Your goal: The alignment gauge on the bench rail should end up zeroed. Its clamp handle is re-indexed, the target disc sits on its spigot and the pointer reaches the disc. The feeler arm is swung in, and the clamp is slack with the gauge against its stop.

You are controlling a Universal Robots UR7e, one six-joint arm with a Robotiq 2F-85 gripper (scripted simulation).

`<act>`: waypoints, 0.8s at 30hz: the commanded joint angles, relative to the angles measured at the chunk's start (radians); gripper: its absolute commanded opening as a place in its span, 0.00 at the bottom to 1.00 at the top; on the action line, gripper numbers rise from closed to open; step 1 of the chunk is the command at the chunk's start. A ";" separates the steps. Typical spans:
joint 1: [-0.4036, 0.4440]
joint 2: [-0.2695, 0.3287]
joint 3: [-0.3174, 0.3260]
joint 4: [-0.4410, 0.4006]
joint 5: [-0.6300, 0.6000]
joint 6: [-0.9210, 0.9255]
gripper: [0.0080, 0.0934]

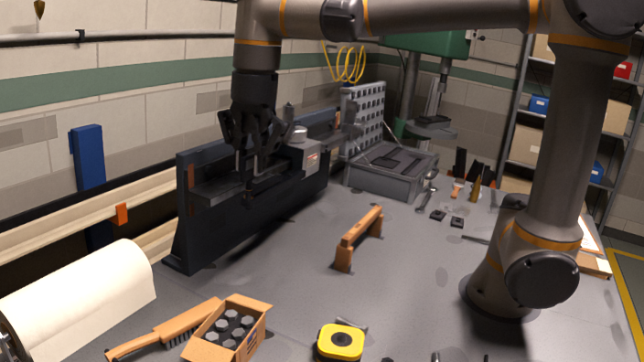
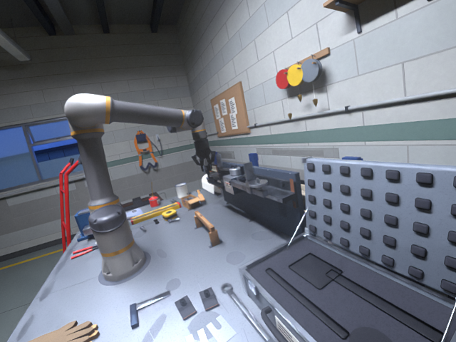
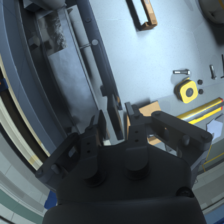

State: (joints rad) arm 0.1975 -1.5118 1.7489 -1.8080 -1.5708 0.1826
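At the back of the bench a dark blue bench rail (image 1: 238, 201) carries the alignment gauge (image 1: 304, 157), a grey block with a red-and-white label. A round silver knob (image 1: 299, 133) sits on top of the gauge, and a grey bracket (image 1: 352, 123) stands at the rail's right end. A long dark arm (image 3: 108, 76) runs along the rail's front, ending in a flat dark blade (image 3: 114, 115) that lies between my fingers. My gripper (image 3: 115, 119) hangs over the left part of the rail, pointing down; it is open and holds nothing.
The rail's upright back wall (image 1: 206, 160) stands just behind my fingers. An orange wooden block (image 1: 359, 237) lies mid-bench, an open grey tool case (image 1: 393, 169) stands right of the rail, and a box of bolts (image 1: 228, 327), a brush and a yellow tape measure (image 1: 340, 340) lie near the front edge.
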 commanded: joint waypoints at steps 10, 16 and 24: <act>0.000 -0.001 -0.002 0.002 0.000 0.000 0.35; 0.000 -0.003 -0.010 0.012 0.000 0.000 0.35; 0.000 -0.009 -0.033 0.040 0.000 0.000 0.35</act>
State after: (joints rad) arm 0.1975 -1.5199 1.7159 -1.7666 -1.5708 0.1826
